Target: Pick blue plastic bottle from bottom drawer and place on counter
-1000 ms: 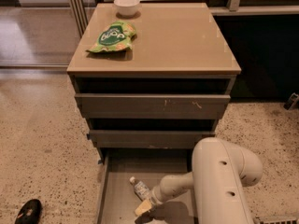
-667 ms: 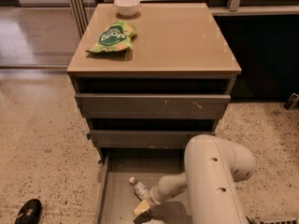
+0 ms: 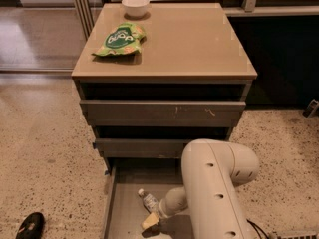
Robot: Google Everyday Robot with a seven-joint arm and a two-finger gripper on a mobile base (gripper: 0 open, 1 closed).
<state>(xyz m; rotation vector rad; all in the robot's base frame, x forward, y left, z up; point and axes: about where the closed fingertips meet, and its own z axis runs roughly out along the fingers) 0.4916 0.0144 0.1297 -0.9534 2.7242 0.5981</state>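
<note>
Down in the bottom drawer (image 3: 123,210), gripper (image 3: 151,223) just beside blue plastic bottle (image 3: 148,200); hold (if any) indiscernible

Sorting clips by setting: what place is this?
Probably an office pantry: terrazzo floor, drawer cabinet, snack bag and bowl on the counter. Pincer is in the bottom drawer by the bottle.

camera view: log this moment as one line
stage: reach | tool: low in open bottom drawer, beside blue plastic bottle | bottle: lying on drawer floor, not lifted | counter: green snack bag, white bowl
</note>
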